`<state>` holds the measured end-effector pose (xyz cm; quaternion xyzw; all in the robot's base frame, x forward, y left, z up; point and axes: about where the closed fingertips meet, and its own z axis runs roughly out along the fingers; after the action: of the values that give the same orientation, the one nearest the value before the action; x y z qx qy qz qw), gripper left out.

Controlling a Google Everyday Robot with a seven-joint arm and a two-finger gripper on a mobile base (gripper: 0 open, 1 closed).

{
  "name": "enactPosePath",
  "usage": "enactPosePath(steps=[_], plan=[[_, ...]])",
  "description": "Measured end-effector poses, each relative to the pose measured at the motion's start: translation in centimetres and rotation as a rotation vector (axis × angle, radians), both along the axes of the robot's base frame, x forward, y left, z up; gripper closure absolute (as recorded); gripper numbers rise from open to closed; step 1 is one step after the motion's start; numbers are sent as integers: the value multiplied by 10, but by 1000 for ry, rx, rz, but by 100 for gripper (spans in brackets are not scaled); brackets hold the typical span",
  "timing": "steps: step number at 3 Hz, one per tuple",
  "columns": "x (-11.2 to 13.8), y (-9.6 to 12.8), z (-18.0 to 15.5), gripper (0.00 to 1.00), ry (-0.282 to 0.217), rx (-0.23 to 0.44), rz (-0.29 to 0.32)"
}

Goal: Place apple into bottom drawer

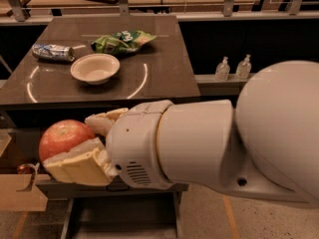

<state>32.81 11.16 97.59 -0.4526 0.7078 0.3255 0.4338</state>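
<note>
Reaches across from 3 o'clock toward 9 o'clock with a thick white arm (249, 148), its rounded housing filling the 4 o'clock corner. Narrows to a white wrist (137, 151) with a vent grille on its underside, ending in the cream gripper (72, 143) at 8 o'clock of the view. Pinches the apple (61, 136) between two fingers (75, 166), one lying against it at 2 o'clock, the other, broader, cupping it from 6 o'clock.

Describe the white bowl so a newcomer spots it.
On the dark cabinet top, left of centre, sits the bowl, beside a can and a green bag. It alone is round and white; the claw grips the apple below, out front.
</note>
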Motion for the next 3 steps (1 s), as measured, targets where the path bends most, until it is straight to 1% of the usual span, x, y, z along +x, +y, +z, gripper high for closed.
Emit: enactPosePath(steps=[1, 2, 3], plan=[[0, 2, 4, 100, -5, -2, 0], [13, -28, -29, 100, 1, -33, -38], [45, -89, -85, 100, 2, -60, -84]])
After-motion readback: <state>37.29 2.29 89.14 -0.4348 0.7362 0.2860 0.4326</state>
